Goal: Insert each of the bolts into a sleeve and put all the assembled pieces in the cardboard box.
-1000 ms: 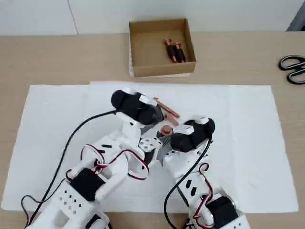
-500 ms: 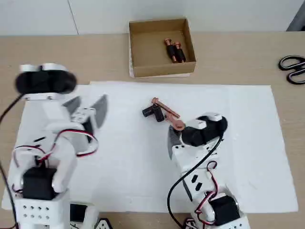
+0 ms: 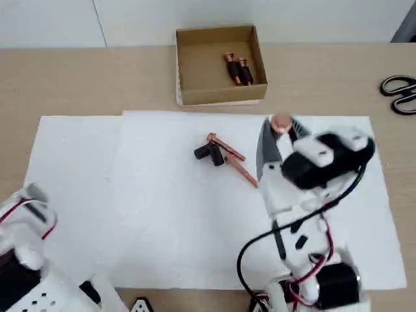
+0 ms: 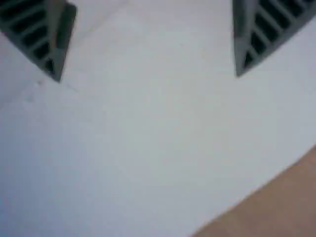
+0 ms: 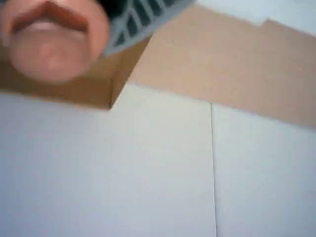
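Note:
In the high view my right gripper (image 3: 279, 133) is raised over the white paper, right of centre, shut on a copper bolt (image 3: 281, 123) whose head points toward the cardboard box (image 3: 184, 71). The right wrist view has that bolt head (image 5: 49, 39) close up beside a grey finger (image 5: 136, 24), with a box corner (image 5: 106, 91) behind. Whether a sleeve is on it I cannot tell. Two black sleeves (image 3: 207, 153) and two loose bolts (image 3: 225, 147) (image 3: 245, 173) lie mid-paper. Two assembled pieces (image 3: 237, 69) lie in the box. My left gripper (image 4: 145, 76) hangs open over bare paper.
The white paper (image 3: 130, 208) covers most of the wooden table. The left arm's base (image 3: 23, 247) sits at the near left corner. Scissors (image 3: 398, 93) lie at the far right edge.
The left arm let go, swung away from the centre and pulled back to the near left corner. The right arm lifted the bolt and carried it right and farther back.

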Available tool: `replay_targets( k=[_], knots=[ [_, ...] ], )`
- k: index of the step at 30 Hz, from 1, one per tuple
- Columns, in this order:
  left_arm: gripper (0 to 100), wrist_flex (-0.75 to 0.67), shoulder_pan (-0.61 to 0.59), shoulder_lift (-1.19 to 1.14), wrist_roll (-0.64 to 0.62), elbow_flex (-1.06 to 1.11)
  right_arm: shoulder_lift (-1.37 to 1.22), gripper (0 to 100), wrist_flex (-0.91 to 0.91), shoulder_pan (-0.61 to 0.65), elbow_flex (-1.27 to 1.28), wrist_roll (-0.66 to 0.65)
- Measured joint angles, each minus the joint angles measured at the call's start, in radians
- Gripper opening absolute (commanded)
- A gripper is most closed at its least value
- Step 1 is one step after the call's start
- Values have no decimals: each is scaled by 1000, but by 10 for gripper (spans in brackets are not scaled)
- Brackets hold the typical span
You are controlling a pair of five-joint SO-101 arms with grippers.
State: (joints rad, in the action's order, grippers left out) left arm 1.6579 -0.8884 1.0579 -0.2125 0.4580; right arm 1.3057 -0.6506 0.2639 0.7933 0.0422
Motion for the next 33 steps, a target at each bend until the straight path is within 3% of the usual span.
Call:
replay_targets(
  k=[8,14,21,33],
  knots=[
    [215,5,-348,0,410,0,-614,4,210,-61,-411,0],
    [215,5,-569,2,580,17,-1051,5,288,-68,-635,0],
    [215,5,-614,3,637,101,-1441,7,351,-69,-835,0],
    [215,54,-614,5,637,112,-1869,9,354,-29,-1142,0]
  ],
)
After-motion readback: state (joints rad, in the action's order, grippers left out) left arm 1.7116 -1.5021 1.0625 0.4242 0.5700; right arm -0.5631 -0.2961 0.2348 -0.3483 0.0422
